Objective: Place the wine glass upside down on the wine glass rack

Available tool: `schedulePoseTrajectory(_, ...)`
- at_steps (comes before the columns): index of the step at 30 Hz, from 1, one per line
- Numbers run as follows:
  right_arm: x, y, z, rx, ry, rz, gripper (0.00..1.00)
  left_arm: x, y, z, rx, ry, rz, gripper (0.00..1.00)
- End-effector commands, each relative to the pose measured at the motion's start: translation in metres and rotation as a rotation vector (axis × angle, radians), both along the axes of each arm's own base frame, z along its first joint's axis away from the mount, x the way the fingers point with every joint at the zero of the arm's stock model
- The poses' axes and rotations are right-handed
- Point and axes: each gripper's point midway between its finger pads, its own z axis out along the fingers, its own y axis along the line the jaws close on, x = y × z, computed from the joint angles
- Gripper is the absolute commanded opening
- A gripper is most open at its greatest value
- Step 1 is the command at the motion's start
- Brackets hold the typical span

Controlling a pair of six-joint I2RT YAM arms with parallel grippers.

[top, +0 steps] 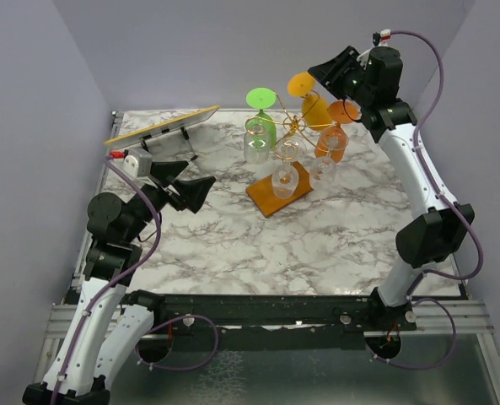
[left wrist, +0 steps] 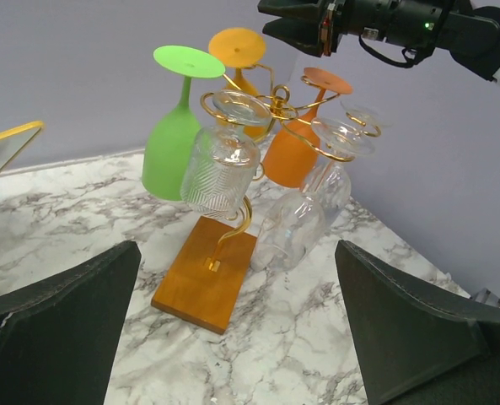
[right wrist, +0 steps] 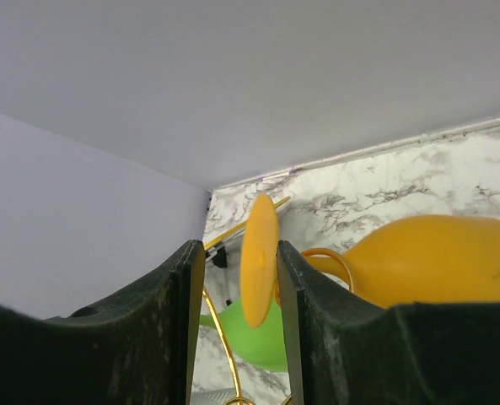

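White marble tabletop with grey veins, shut in by plain lilac walls at back and sides, a tilted yellow-edged board at the far left. Toward the back, the wine glass rack, with the yellow wine glass hung upside down on its far side, foot disc between the parted fingers of the right gripper, a gap showing on one side. Nearer, at left, the left gripper, jaws spread wide, pointed at the rack.

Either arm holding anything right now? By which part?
Nothing is gripped. The right gripper has its fingers apart around the foot of the yellow wine glass, a gap showing. The left gripper is open, empty.
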Motion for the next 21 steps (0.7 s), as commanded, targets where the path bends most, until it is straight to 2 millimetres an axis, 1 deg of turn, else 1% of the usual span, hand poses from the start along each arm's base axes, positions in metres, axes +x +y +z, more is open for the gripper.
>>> schedulePoseTrajectory(1,0.001,0.0,-0.017,-0.116,0.032,0.048,0.46,0.004,0.002,-0.002,-0.004,0.023,0.022,0.99)
schedulePoseTrajectory(7,0.001,-0.004,-0.026,-0.177,0.043,0.05,0.47,0.004,0.002,-0.003,-0.002,0.026,0.024,0.99)
schedulePoseTrajectory(11,0.0,-0.005,-0.024,-0.195,0.028,0.053,0.46,0.004,0.003,-0.003,-0.001,0.027,0.025,0.99)
schedulePoseTrajectory(13,-0.002,-0.007,-0.018,-0.203,0.01,0.043,0.47,0.004,0.003,-0.003,0.001,0.028,0.028,0.99)
schedulePoseTrajectory(15,-0.005,-0.009,-0.007,-0.211,-0.024,0.039,0.47,0.005,0.004,0.0,0.002,0.02,0.034,0.99)
schedulePoseTrajectory(17,-0.009,-0.012,0.003,-0.22,-0.053,0.029,0.47,0.006,0.007,-0.004,0.009,0.046,0.052,0.99)
schedulePoseTrajectory(21,-0.022,-0.025,0.024,-0.252,-0.103,-0.018,0.48,0.013,0.015,-0.006,0.017,0.094,0.113,0.99)
